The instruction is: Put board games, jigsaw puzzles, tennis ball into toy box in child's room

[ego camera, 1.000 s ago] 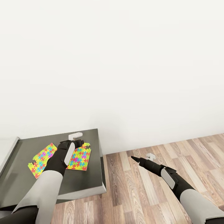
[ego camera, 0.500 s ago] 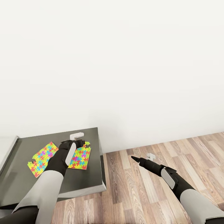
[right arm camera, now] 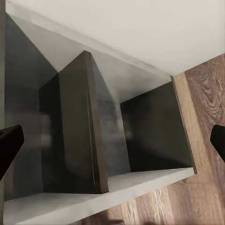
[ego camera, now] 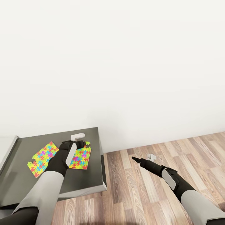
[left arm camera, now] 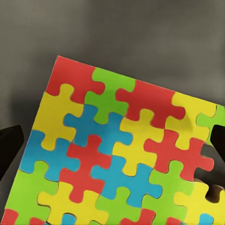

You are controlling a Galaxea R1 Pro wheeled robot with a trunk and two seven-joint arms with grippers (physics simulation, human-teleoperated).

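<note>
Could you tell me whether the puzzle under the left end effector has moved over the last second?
No. The puzzle has stayed in place on the dark top, under the left end effector; the other puzzle stayed too.

Head view: from high up, looking forward and down at dark cabinet top (ego camera: pixel 81 181) and wall. Left wrist view: very close above same puzzle (left arm camera: pixel 117 154) (ego camera: pixel 80 157). Right wrist view: nearby, facing open cabinet shelves (right arm camera: pixel 89 136).

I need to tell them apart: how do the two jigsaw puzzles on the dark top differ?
The right puzzle lies under the left pincer; the left puzzle lies apart, untouched. The left one is turned more diagonally and shows fully; the arm hides part of the right one. Both are flat, multicoloured and jagged-edged.
</note>
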